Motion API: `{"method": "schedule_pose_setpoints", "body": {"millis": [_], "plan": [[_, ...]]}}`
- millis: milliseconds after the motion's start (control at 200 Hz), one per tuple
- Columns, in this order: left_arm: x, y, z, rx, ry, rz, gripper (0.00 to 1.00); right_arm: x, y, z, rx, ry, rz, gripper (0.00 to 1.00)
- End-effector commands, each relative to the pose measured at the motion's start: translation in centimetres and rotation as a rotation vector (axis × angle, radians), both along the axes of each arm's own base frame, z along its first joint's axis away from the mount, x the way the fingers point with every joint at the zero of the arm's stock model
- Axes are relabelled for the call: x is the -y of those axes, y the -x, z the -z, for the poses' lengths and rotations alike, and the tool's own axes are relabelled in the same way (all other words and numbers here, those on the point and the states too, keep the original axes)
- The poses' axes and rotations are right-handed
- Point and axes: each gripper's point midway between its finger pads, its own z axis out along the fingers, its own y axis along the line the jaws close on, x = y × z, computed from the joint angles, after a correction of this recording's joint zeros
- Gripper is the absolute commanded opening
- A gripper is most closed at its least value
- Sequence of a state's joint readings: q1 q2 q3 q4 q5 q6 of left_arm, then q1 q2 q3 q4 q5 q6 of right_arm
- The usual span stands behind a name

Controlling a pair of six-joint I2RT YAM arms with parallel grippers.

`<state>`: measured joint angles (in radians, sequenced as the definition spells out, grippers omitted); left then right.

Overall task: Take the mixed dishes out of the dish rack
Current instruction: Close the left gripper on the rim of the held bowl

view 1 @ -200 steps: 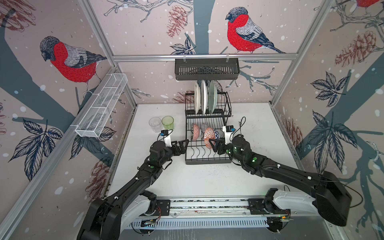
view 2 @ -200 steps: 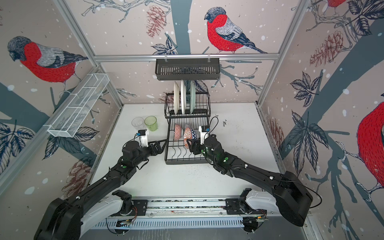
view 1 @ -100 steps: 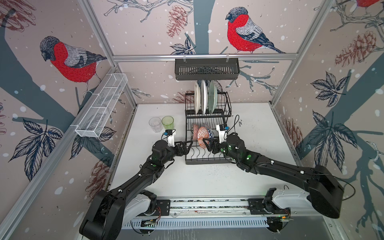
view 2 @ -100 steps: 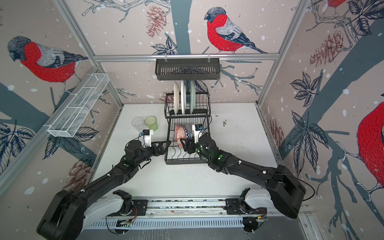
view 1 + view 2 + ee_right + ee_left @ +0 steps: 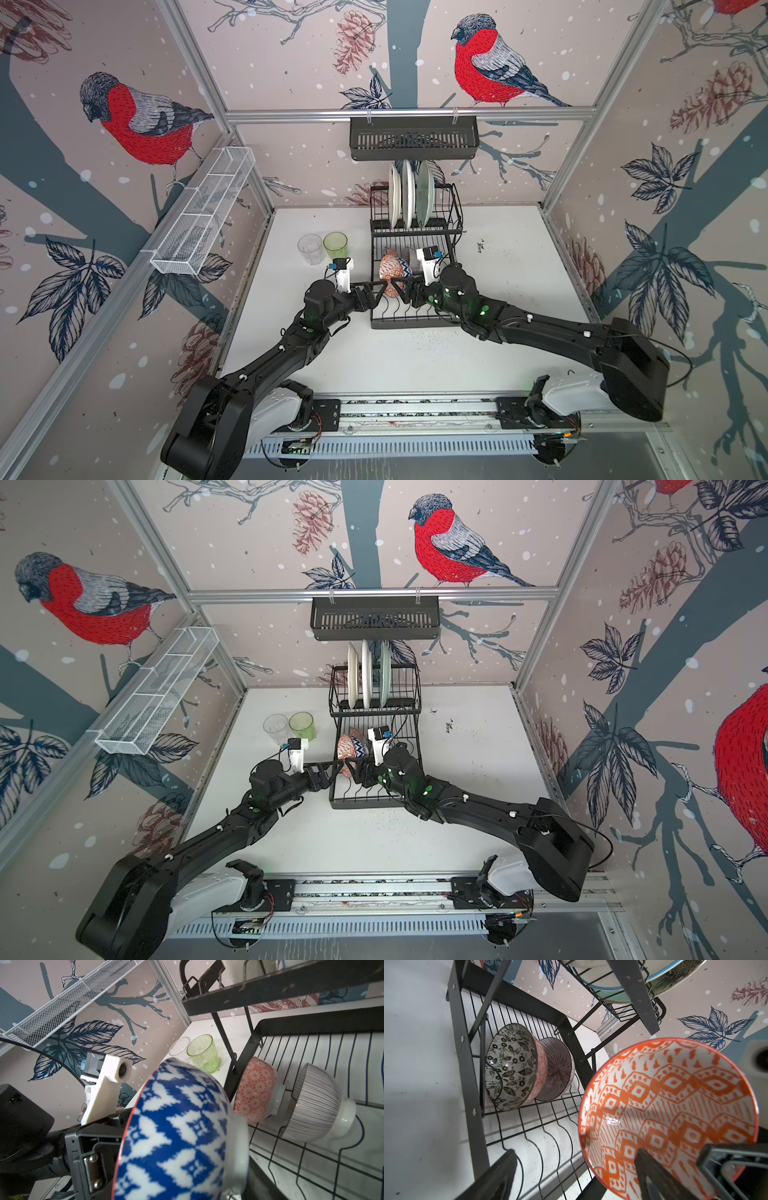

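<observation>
One orange bowl (image 5: 675,1105) in right pincer (image 5: 402,289) — left pincer (image 5: 379,289) straddling rim.

In front of the rack (image 5: 415,322) and to its right the table (image 5: 511,266) lies open. Left of it stand a clear glass (image 5: 310,249) and green glass (image 5: 336,246); its upper tier (image 5: 415,227) roofs the bowls (image 5: 512,1068).

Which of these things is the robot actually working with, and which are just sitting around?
Part of the job:
dish rack
three plates on its upper level
orange-and-blue bowl in the right gripper
floral bowl and striped bowl on the lower level

Just there:
green glass and clear glass beside the rack
black shelf basket above the rack
white mesh basket on the wall
</observation>
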<state>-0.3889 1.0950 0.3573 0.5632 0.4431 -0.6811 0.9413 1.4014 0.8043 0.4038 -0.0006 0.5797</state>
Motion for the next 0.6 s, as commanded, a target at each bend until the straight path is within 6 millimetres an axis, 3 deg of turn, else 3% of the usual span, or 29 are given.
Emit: {"method": "schedule_pose_setpoints", "body": {"millis": [0, 190, 595], "plan": [[0.6, 0.0, -1.3, 0.042, 0.044, 0.028, 0.85, -1.0, 0.1, -2.3, 0.041, -0.079, -0.026, 0.53], [0.8, 0.0, -1.1, 0.031, 0.058, 0.037, 0.68, -1.4, 0.2, -2.2, 0.041, -0.071, -0.039, 0.54], [0.8, -0.2, -1.0, 0.024, 0.060, 0.032, 0.59, -2.1, 0.5, -1.9, 0.035, -0.076, -0.058, 0.54]]}}
